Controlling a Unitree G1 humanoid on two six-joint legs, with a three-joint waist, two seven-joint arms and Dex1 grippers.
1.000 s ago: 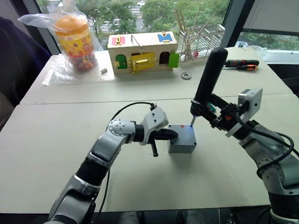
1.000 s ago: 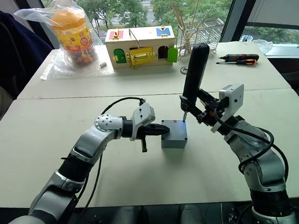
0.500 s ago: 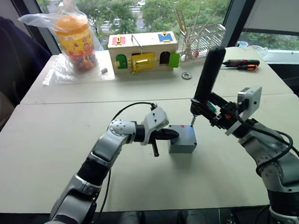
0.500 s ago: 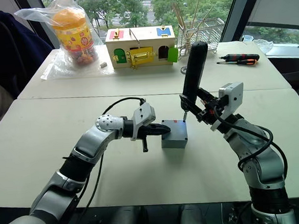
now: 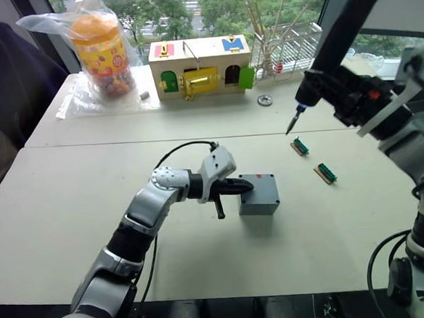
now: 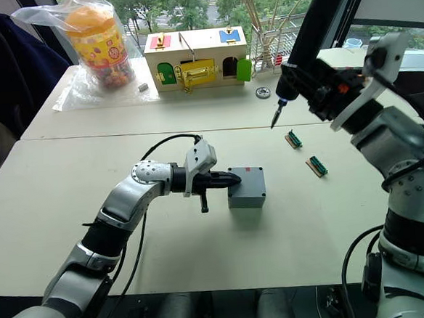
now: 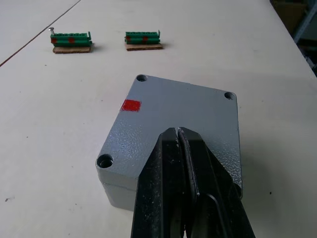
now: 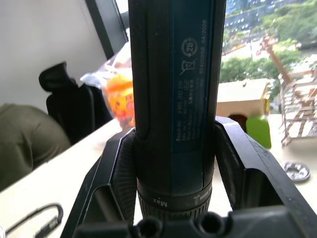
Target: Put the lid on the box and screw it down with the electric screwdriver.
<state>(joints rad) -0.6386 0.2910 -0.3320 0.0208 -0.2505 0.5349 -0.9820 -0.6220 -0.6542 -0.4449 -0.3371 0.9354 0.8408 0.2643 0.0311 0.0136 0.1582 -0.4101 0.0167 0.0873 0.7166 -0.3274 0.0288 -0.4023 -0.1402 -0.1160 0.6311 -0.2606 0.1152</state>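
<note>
Keep closed left gripper [image 7: 179, 134] pressed flat on lid [image 7: 190, 111], seated on box [image 6: 246, 188] at table centre. Lower electric screwdriver [image 6: 309, 34], clamped in right gripper [image 8: 173, 148] well above table, bit off to the right behind box; avoid shifting lid

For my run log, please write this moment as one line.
lid: on box | left pincer: shut, pressing lid | right pincer: holds electric screwdriver, bit raised away from box | screws: one visible, on green block
</note>
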